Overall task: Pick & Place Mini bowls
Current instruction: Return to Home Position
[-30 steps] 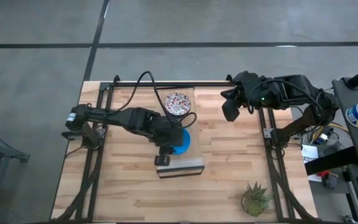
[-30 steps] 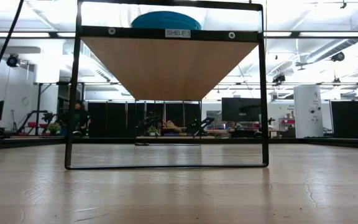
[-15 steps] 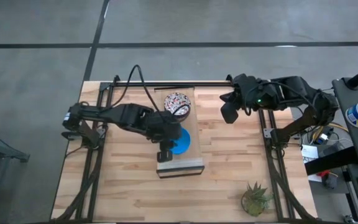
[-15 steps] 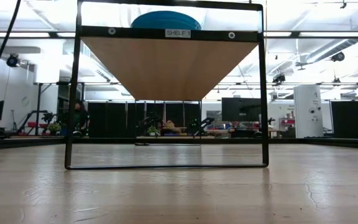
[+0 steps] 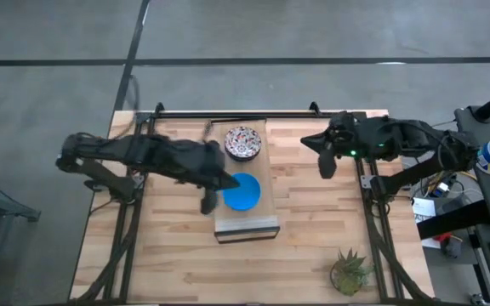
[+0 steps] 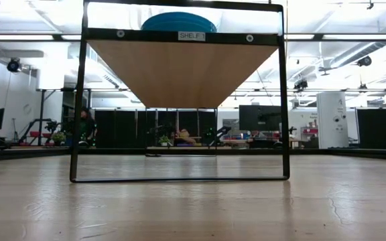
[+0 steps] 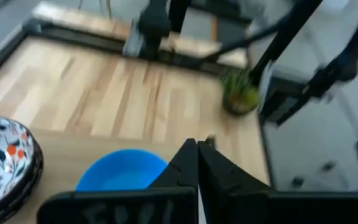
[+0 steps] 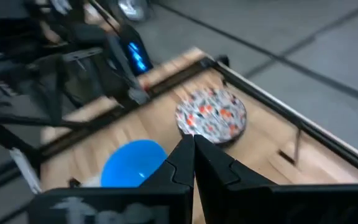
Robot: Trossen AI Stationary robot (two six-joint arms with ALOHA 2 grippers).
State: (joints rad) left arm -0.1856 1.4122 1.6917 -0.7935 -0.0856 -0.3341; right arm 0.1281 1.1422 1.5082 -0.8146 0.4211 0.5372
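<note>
My left fingers (image 7: 190, 160) are pressed together with nothing between them. They hang high over the raised pale wooden shelf (image 5: 260, 223), just inside its left edge. My right fingers (image 8: 184, 157) are together and empty as well. They are held over the worktop a little to the right of the shelf, nearer to it than to the black frame rail on that side.

The plain bright blue round mini bowls (image 5: 242, 192) sit on top of the shelf, toward its front. From above they show as one disc, so I cannot count how many are nested there. In the low view a blue rim shows above the shelf's top bar. The whitish red-and-dark speckled mini bowls (image 5: 242, 142) sit on the same shelf behind the blue ones, near them but apart. My left wrist view shows layered rims at their edge, so I take them for a stack.

I see no bowl on the worktop itself, and neither set of fingers carries one. The small green potted plant (image 5: 350, 270) stands alone at the worktop's front right, well apart from everything else.

I judge the placing finished, with both colours gathered on the shelf. What is left looks like tidying only: each arm needs to fold back to its own side and come to rest clear of the shelf.
</note>
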